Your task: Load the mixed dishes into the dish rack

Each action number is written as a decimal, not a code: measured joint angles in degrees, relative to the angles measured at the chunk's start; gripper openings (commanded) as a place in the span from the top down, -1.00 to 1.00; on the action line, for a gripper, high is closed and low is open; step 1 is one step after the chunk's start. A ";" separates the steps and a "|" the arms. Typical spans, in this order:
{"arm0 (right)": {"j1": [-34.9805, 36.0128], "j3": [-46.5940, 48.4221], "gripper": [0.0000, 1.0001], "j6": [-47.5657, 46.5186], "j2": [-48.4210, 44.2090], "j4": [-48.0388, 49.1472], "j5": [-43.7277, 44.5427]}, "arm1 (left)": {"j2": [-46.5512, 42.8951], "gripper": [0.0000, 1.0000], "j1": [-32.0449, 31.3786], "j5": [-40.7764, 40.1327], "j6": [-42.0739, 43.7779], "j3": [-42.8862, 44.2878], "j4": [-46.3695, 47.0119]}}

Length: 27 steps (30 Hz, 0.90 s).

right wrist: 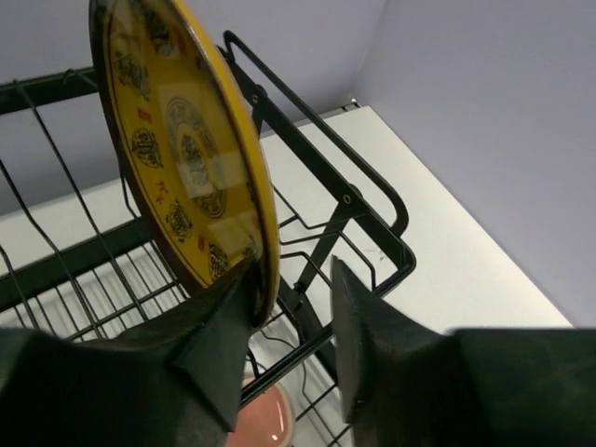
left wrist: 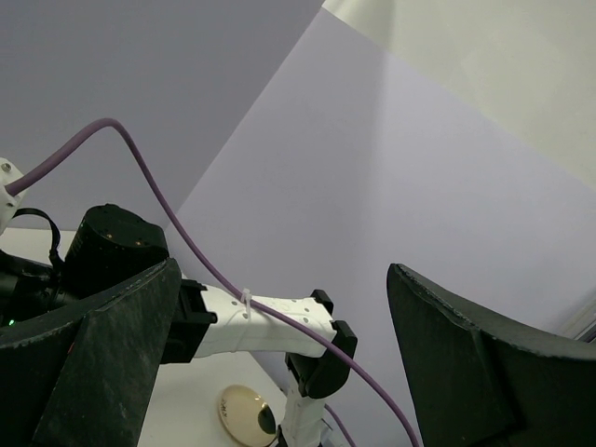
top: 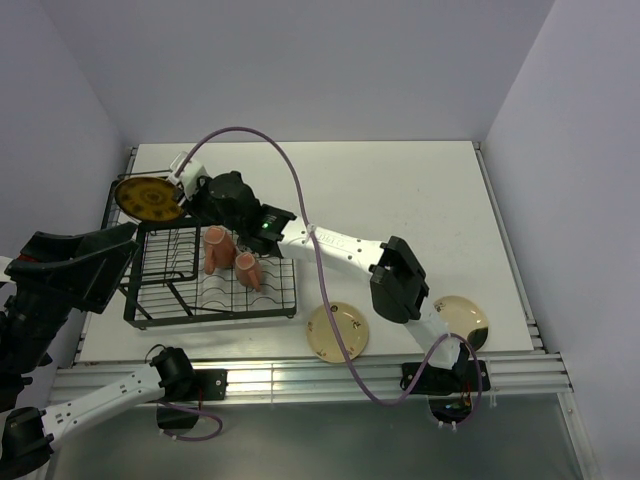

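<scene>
Dish rack (top: 210, 295) is set at the table's left side. At its far left corner the mustard-yellow plate (right wrist: 177, 140) is held tilted on edge over the wires; whether it is seated in a slot cannot be told. Two cream plates (top: 337, 331) lie unloaded on the table. Two mugs (top: 215, 248) are lodged in the rack. The right gripper (right wrist: 293, 279) is spread about the yellow rim, one finger touching it. The left gripper (left wrist: 279, 279) is spread wide and empty. Release of this plate is judged to be in hand. A straight withdrawal without tipping it is called for next.
</scene>
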 measured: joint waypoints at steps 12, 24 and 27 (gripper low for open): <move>-0.68 0.13 -0.24 0.07 0.00 0.50 0.79 | 0.00 -0.98 0.00 0.00 0.00 0.00 -0.17; -0.70 -1.22 -0.48 -0.24 -2.78 0.70 -0.33 | 0.00 -0.98 0.00 0.02 0.00 -0.02 -0.17; -0.70 -3.15 -0.50 -0.33 -4.74 1.22 -0.79 | 0.00 -0.98 0.00 0.02 0.00 -0.02 -0.17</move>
